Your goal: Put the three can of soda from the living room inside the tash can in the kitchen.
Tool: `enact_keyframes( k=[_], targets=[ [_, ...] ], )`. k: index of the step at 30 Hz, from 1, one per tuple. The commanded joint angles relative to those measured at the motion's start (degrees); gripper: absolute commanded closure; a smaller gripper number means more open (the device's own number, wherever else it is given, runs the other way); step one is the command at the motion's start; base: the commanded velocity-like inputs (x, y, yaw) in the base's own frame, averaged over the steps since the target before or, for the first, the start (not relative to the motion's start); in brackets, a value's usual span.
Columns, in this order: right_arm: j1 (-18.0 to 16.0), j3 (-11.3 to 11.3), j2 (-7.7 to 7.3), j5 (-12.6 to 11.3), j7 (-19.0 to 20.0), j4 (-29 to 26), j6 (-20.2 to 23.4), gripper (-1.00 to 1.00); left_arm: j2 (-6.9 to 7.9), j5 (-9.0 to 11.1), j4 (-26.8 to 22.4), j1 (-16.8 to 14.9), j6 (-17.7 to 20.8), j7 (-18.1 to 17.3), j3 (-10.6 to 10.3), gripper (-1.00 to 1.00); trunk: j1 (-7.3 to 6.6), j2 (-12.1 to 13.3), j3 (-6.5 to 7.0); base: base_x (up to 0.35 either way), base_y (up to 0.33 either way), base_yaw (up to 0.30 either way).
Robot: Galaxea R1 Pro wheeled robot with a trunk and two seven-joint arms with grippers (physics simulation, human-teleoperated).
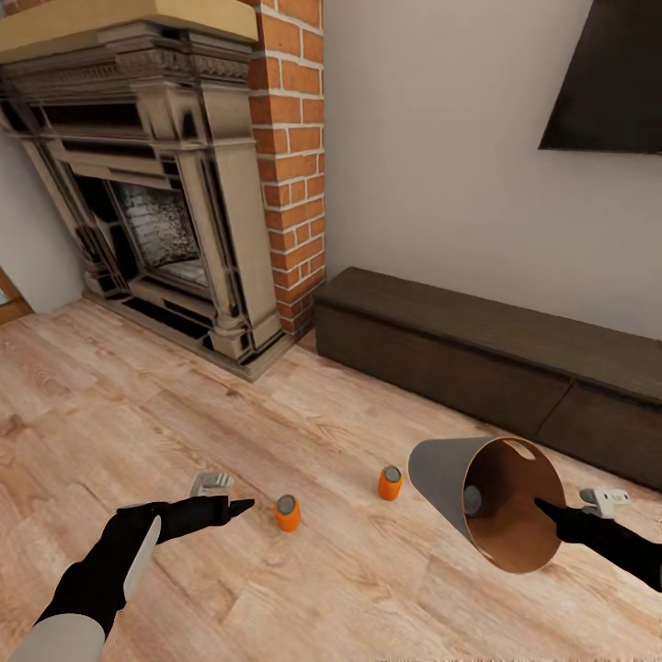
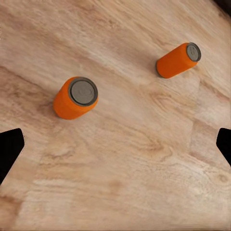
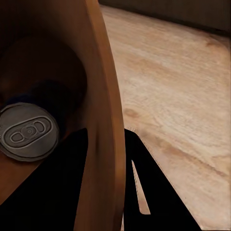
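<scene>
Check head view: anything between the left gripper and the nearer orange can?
Nothing: only bare wood floor separates the left gripper from the nearer orange can in the head view; the left wrist view shows the same.

Pale wood floor [image 1: 138, 405]: 2 orange cans [image 1: 288, 513] [image 1: 391, 482] upright, apart.

Can in bin [image 3: 28, 132]: only its grey top shows; the body is lost in the bin's dark inside, colour not readable.
Left gripper fingers [image 2: 10, 149]: only two black tips show, cut by the frame's sides.
Right gripper finger [image 3: 62, 192]: inner one dark against the bin [image 3: 103, 120] wall.
Television [image 1: 611, 78]: cut by frame edge.
</scene>
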Motion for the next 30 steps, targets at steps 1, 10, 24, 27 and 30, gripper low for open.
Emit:
enact_keyframes(
  k=[1, 10, 24, 27, 30],
  targets=[
    [0.0, 0.0, 0.00, -0.7, 0.2, -0.1, 0.3, 1.00, 0.00, 0.0, 0.0, 0.0, 0.0, 0.0, 0.0, -1.00, 0.00, 0.0, 0.01, 0.000, 0.319, -0.248],
    [0.0, 0.0, -0.01, -0.8, 0.2, -0.1, 1.2, 1.00, -0.07, -0.2, 0.0, 0.0, 0.0, 0.4, 0.0, -1.00, 0.00, 0.0, 0.19, 0.000, 0.319, -0.248],
    [0.0, -1.2, -0.05, -0.8, 0.3, -0.1, 2.8, 1.00, -0.09, -0.3, 0.1, 0.0, -0.5, 0.6, -0.1, -1.00, 0.00, 0.0, 0.58, 0.000, 0.289, -0.248],
    [0.0, -3.1, -0.13, -0.8, 0.5, -0.1, 2.8, 1.00, -0.27, -0.3, 0.1, 0.0, -0.5, 0.6, -0.2, -1.00, 0.00, 0.0, 0.67, 0.000, 0.066, -0.248],
    [0.0, -3.6, -0.21, -0.8, 0.6, -0.1, 2.8, 1.00, -0.50, -0.3, 0.1, 0.0, -0.6, 0.6, -0.2, -1.00, 0.00, 0.0, 0.76, 0.000, 0.020, -0.248]
  ],
)
